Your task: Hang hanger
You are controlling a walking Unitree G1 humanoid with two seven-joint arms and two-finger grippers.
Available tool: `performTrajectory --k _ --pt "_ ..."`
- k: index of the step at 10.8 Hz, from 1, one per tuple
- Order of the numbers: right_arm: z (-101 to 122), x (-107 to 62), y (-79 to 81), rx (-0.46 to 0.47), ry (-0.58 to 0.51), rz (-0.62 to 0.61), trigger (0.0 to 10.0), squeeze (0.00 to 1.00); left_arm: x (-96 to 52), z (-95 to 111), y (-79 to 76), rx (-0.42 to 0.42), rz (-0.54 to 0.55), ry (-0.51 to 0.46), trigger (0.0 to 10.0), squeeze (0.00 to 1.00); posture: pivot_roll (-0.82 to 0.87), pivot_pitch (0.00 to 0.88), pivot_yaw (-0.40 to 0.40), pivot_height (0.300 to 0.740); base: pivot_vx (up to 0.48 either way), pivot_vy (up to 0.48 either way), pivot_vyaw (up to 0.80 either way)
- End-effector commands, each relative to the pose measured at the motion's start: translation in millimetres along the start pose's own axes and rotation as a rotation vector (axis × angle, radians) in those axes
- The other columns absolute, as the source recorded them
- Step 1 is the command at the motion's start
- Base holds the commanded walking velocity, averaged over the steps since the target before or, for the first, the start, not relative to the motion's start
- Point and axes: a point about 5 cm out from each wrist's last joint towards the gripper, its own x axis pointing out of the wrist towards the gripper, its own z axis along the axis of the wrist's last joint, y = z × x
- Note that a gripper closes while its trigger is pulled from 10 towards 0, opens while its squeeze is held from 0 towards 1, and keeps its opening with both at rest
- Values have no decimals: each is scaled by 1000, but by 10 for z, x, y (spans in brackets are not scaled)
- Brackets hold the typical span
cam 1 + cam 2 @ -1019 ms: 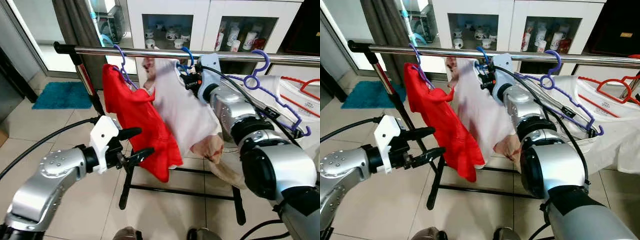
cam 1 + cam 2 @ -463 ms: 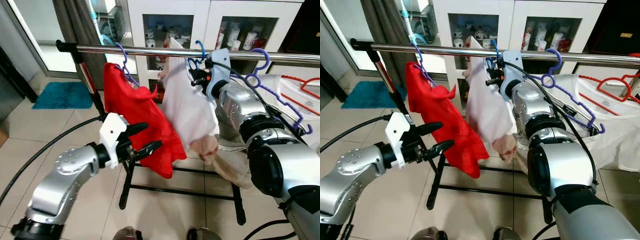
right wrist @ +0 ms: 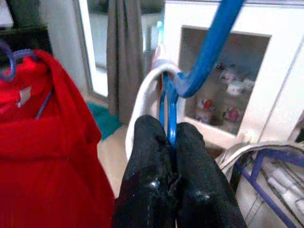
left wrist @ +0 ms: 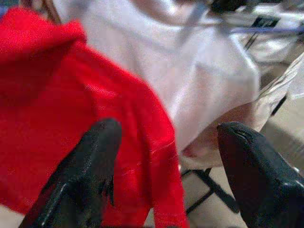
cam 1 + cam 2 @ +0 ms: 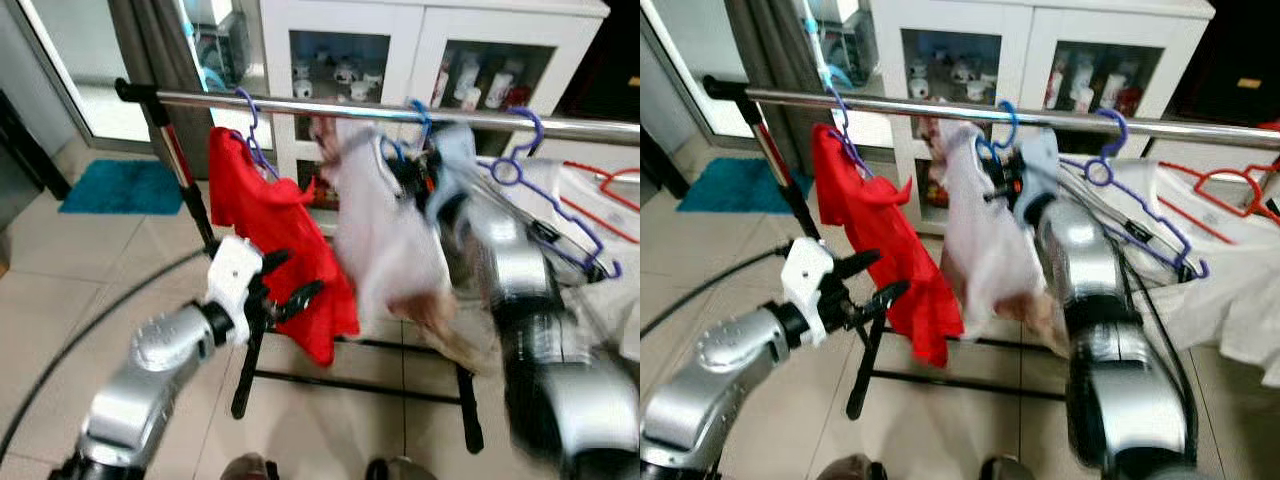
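R gripper (image 3: 168, 142) clamped on blue hanger (image 3: 209, 45) neck, hook near rail (image 5: 940, 108); L gripper (image 4: 164, 156) apart, idle by red shirt (image 5: 270, 230).

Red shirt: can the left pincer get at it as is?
Probably yes. The left pincer is open, level with the red shirt low on its front, with no obstruction between them. The white shirt hangs off to one side.
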Motion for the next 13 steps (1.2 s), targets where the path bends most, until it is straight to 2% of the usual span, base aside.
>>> performTrajectory --k 1,2,3,4,5,6,7,8,9,10,11,13 --pt "56 -76 55 -3 -45 -10 0 0 8 -21 10 22 28 2 10000 0 13 54 12 740 0 0 0" --pt "21 -112 80 8 -44 -17 0 0 13 -32 16 22 29 3 10000 0 -2 54 24 740 0 0 0" --pt "-65 -266 171 12 -40 -42 0 0 53 -71 37 18 41 7 10000 0 -32 56 44 740 0 0 0" --pt "-60 -354 217 13 -59 -66 0 0 76 -85 50 16 48 6 10000 0 -38 58 47 740 0 0 0" --pt "28 -389 228 7 -97 -88 0 0 83 -79 56 17 57 -2 10000 0 -40 62 45 740 0 0 0" --pt "180 -345 269 -13 -166 -67 0 0 74 -51 77 17 84 -25 10000 0 -36 65 37 740 0 0 0" --pt "191 -338 303 -12 -163 -63 0 0 46 -63 80 12 95 -28 10000 0 -25 66 17 740 0 0 0" --pt "107 -379 335 -32 -115 -57 0 0 19 -99 64 11 96 -13 10000 0 -23 67 14 740 0 0 0" --pt "-67 -548 421 39 -37 -84 0 0 -10 -155 54 -10 120 -2 10000 0 -15 70 -4 740 0 0 0" --pt "-239 -709 498 98 39 -121 9020 0 -39 -173 35 -28 142 -4 10000 0 -1 73 -25 740 0 0 0" --pt "-404 -878 600 171 113 -154 10000 0 -83 -175 8 -47 162 -11 10000 0 3 74 -31 740 0 0 0" --pt "-571 -1051 716 186 211 -214 10000 0 -103 -217 -10 -67 139 3 10000 0 -32 67 7 740 0 0 -206"
